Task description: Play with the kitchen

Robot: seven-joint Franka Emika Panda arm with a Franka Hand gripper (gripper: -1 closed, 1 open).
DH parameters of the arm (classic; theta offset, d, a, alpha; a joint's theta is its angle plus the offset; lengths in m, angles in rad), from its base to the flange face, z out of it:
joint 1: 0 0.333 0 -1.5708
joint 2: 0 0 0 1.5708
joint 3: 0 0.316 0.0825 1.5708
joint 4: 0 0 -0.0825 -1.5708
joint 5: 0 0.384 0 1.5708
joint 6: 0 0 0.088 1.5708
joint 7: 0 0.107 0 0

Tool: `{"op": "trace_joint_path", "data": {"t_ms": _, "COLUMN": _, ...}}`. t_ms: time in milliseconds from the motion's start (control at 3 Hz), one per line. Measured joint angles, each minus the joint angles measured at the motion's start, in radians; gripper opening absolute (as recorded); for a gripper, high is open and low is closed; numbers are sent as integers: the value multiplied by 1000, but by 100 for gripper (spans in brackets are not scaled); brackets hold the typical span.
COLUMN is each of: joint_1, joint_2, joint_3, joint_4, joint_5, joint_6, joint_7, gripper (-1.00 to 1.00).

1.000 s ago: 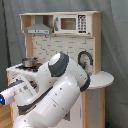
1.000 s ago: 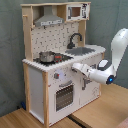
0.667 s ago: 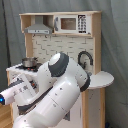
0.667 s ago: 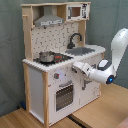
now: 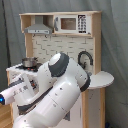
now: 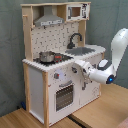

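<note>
The kitchen [image 6: 37, 80] is a tall white and light-wood toy, seen in both exterior views. A steel pot [image 6: 46, 56] sits on its hob, with the black faucet [image 6: 75, 39] over the grey sink [image 6: 82, 50]. Above are the range hood [image 6: 50, 20] and the small microwave [image 6: 75, 11]. In the second exterior view my gripper [image 6: 76, 67] reaches in from the right to the front panel, beside the knobs [image 6: 56, 76] and above the oven door [image 6: 64, 95]. In the first exterior view my arm [image 5: 57, 92] hides the lower front of the kitchen [image 5: 60, 45]; the pot [image 5: 30, 61] shows at left.
A rounded white side shelf [image 5: 102, 79] juts from the kitchen's right side in the first exterior view. A wooden surface [image 6: 100, 112] lies in front of the kitchen, and a grey-green curtain [image 6: 10, 50] hangs behind it.
</note>
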Motion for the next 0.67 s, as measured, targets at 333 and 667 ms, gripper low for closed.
{"op": "trace_joint_path", "data": {"t_ms": 333, "joint_1": 0, "joint_2": 4, "joint_3": 2, "joint_4": 0, "joint_5": 0, "joint_6": -1, "joint_7": 105, "gripper": -100}}
{"op": "trace_joint_path", "data": {"t_ms": 667, "joint_1": -2, "joint_2": 4, "joint_3": 1, "joint_4": 0, "joint_5": 1, "joint_6": -2, "joint_7": 125, "gripper": -100}}
